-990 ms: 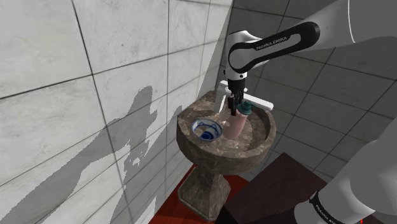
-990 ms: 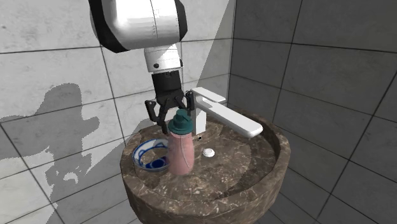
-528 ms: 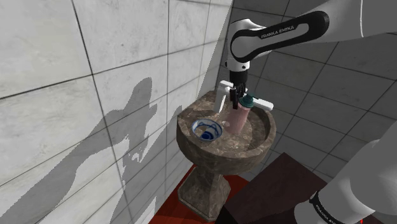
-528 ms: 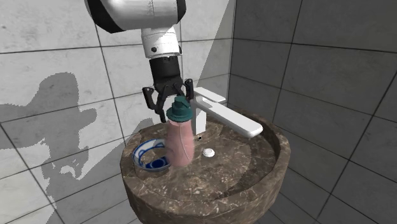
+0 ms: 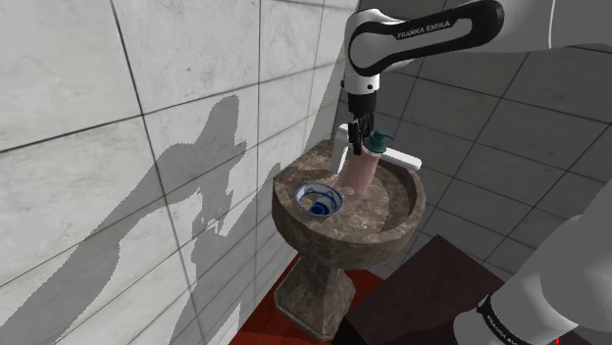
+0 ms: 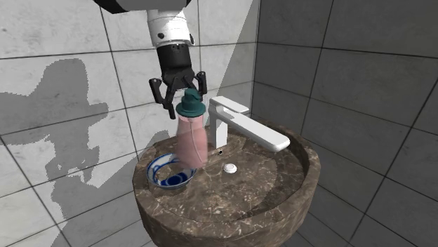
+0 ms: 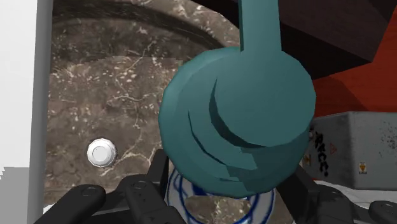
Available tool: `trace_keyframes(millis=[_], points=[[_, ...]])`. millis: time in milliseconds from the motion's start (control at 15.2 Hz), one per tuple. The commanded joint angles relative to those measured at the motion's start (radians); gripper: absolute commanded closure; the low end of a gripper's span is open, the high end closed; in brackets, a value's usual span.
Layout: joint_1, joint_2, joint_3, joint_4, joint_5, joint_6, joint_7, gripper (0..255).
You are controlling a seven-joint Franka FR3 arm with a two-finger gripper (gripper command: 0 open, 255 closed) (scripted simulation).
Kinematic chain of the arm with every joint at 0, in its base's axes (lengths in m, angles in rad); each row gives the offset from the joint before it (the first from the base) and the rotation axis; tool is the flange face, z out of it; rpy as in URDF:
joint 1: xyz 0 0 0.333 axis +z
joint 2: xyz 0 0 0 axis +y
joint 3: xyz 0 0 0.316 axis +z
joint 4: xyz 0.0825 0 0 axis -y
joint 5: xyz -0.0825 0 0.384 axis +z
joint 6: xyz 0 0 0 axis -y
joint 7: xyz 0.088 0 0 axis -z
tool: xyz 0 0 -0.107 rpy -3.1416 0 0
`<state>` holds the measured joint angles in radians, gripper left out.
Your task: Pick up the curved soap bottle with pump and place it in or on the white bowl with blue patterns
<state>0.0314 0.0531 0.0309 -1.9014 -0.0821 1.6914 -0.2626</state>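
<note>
While gripper (image 6: 187, 100) is closed on teal pump head only, pink soap bottle (image 6: 191, 139) hangs tilted above sink (image 6: 281, 189), just beside bowl (image 6: 154, 162). You risk slip: narrow grip, long body; swing may knock bowl rim.

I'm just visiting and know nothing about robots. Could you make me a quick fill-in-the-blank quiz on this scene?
The pincer holds the soap bottle up by its teal pump; the bottle's body is ____.
The bowl in the sink is white with ____ patterns.
The bottle is not yet in the ____.
Missing words: pink; blue; bowl.
</note>
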Motion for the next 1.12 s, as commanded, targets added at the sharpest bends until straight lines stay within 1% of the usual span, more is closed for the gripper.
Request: trace_keyframes(millis=[0, 264, 462, 528, 1056], points=[[0.013, 0.059, 0.011, 0.097, 0.004, -0.04, 0.02, 255], [0.04, 0.2, 0.03, 0.326, 0.006, -0.131, 0.059, 255], [0.063, 0.324, 0.04, 0.535, 0.003, -0.217, 0.084, 255], [0.069, 0.356, 0.041, 0.589, 0.002, -0.24, 0.09, 255], [0.067, 0.355, 0.041, 0.48, 0.002, -0.132, 0.095, 255]])
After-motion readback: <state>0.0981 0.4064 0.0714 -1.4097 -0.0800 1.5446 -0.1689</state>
